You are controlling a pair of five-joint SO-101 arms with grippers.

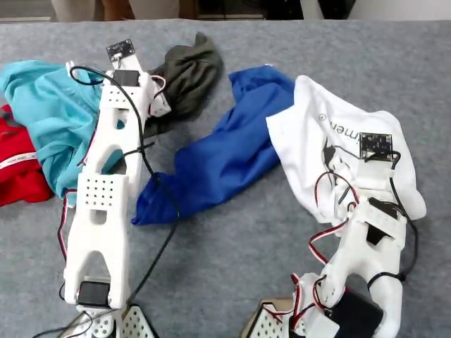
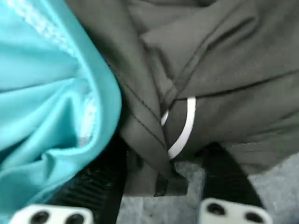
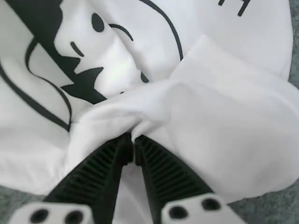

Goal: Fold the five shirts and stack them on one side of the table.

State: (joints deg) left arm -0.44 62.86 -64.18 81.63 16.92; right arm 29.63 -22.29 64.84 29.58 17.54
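Right gripper [image 3: 132, 144] pinched shut on a white shirt [image 1: 310, 134] fold, right of frame. Left gripper [image 2: 166, 158] apart, straddling dark shirt [image 1: 187, 74] hem, upper left, teal shirt [image 1: 49, 105] beside. No shirt folded yet.

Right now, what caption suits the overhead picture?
Five crumpled shirts on a grey table: the left arm between teal shirt and dark shirt, the right arm on the white shirt.

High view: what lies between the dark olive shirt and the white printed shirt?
A crumpled royal-blue fabric shirt lies between the dark olive shirt and the white printed shirt, on the grey table, seen in the high view.
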